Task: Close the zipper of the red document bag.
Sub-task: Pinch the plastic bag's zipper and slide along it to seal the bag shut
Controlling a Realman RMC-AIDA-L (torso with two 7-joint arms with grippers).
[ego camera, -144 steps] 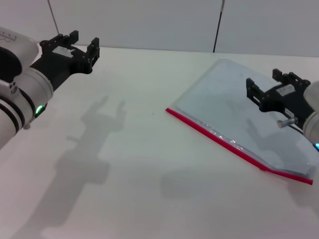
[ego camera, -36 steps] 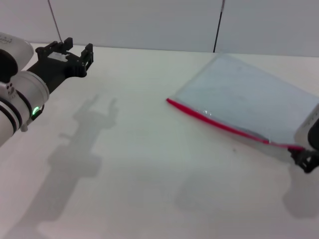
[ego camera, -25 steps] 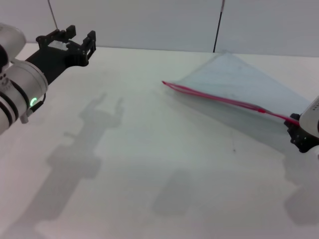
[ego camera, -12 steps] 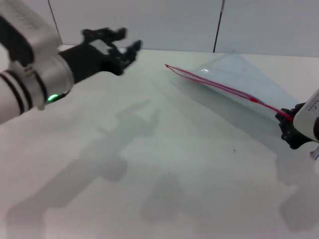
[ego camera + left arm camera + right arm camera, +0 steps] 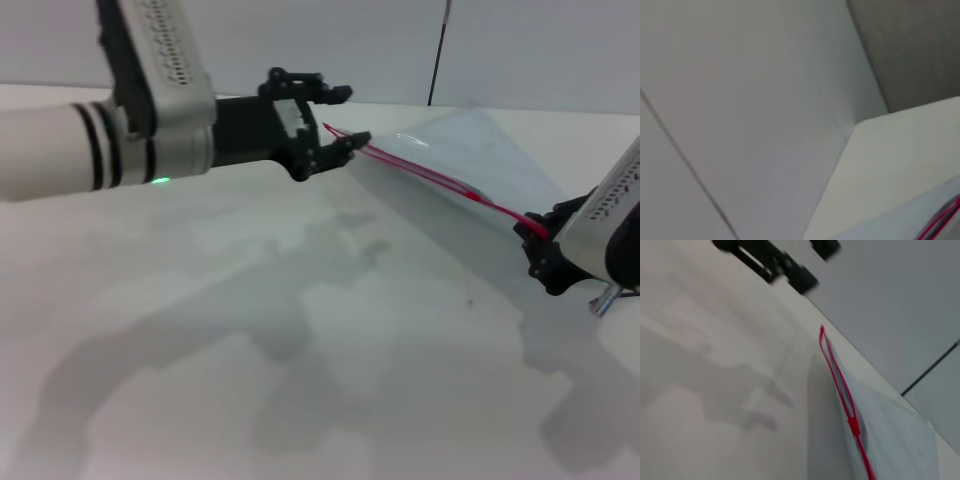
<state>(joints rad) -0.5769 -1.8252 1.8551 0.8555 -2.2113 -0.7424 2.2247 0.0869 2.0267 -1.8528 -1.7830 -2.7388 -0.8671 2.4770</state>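
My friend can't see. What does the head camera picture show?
One of two robot arms holds up a see-through bag by its red zipper edge. The left gripper is open at the far end, the right gripper holds the near end, above a white table.

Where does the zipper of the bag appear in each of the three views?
Head view: the zipper runs from the left hand to the right hand.
Left wrist view: only a short red piece at the picture's edge.
Right wrist view: a red line with a gap at its far end.
Shared landmark: the white table.
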